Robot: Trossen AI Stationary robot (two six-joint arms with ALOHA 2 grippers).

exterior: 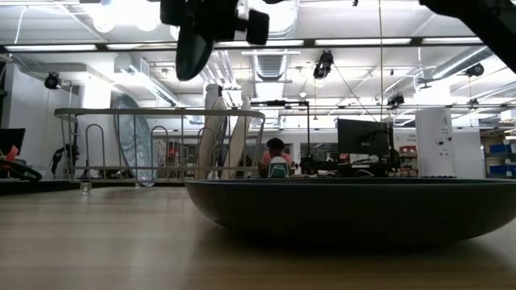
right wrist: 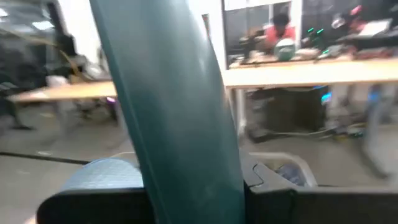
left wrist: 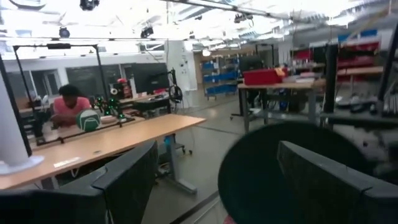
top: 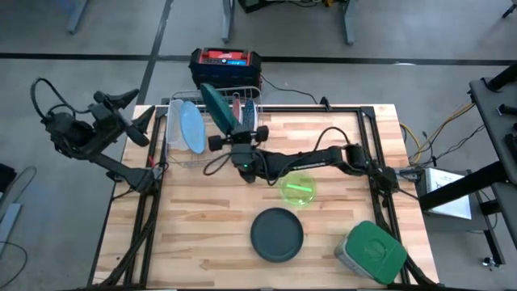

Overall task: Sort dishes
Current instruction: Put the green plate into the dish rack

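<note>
Right gripper [top: 229, 129] is clamped on the rim of a dark green plate [top: 216, 103], holding it on edge over the wire rack [top: 212, 115] at the table's far side. From above, the rack already carries a white plate [top: 175, 123] and a light blue plate [top: 191, 128] standing side by side, with a reddish dish [top: 236, 105] further along; the green plate hangs between those two groups. A lime green bowl [top: 297, 191] and a dark grey-teal plate [top: 277, 234] wait on the bare wood, near a grey container with a green lid [top: 371, 252]. The left gripper [top: 121, 109] sits off the table's far left corner, fingers spread and empty.

From table height, the dark green plate [exterior: 193, 44] hangs well above the rack's wires [exterior: 161, 141], so lowering is not yet done; the grey-teal plate's rim [exterior: 355, 205] fills the foreground.

The left wrist camera shows its own spread fingers [left wrist: 124, 180], a dark round plate and the room (a seated person there, far off).

The right wrist camera shows the plate [right wrist: 174, 118] running steeply past the closed fingers.

To do this step well, I would keep the plate upright, line its edge with a free slot beside the blue plate, descend slowly, and release only once the wires bear it.
</note>
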